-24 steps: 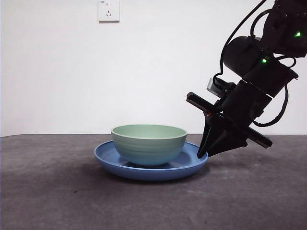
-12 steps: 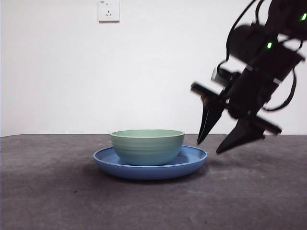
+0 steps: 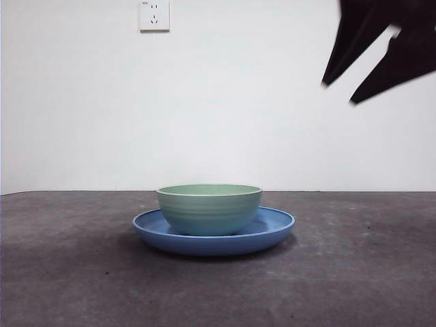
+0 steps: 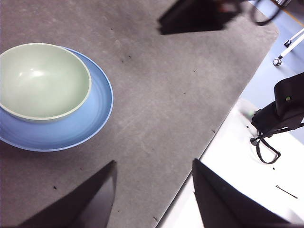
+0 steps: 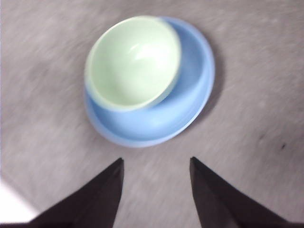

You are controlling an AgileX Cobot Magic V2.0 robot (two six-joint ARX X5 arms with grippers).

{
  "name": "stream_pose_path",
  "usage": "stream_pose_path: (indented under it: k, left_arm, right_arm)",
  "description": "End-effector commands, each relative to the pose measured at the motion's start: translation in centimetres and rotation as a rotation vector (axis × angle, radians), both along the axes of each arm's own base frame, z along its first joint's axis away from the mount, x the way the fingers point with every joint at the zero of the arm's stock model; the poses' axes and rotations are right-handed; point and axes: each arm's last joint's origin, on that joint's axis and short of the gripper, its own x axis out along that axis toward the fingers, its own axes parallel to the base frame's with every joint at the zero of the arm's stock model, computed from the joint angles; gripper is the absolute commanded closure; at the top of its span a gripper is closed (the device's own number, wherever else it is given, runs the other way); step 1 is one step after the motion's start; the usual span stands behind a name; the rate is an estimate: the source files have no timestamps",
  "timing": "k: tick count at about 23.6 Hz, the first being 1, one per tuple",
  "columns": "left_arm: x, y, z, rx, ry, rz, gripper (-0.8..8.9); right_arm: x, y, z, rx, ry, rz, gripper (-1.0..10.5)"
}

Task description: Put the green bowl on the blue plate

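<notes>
1. Both jaws of the right gripper [image 3: 338, 94] are spread apart and hold nothing, high at 1 o'clock from the green bowl [image 3: 209, 208].
2. That bowl sits inside the blue plate [image 3: 272, 234].
3. Left gripper [image 4: 152, 168] waits with jaws apart, empty too.

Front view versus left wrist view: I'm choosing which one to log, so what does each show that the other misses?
Only the front view shows the wall socket, the white wall, and the green bowl side-on with its ridged outer wall. Only the left wrist view shows the bowl's bare inside from above, the white surface beyond the table's edge, and the left gripper with jaws apart. Both show the bowl sitting on the blue plate, off-centre on it in the wrist view, with no gripper touching either.
</notes>
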Motion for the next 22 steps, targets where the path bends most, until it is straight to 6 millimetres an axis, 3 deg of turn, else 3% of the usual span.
stream_pose_path:
  k: [1, 10, 22]
  left_arm:
    - [0.1, -0.2, 0.2, -0.003, -0.015, -0.016, 5.64]
    - [0.1, -0.2, 0.2, -0.003, -0.015, -0.016, 5.64]
    - [0.1, -0.2, 0.2, -0.003, -0.015, -0.016, 5.66]
  right_arm:
    - [-1.8, -0.3, 1.4, -0.002, -0.044, 0.082, 7.2]
    - [-6.4, -1.9, 3.4, 0.028, -0.109, 0.136, 7.2]
    - [-7.0, -2.1, 3.8, 0.038, -0.132, 0.136, 7.2]
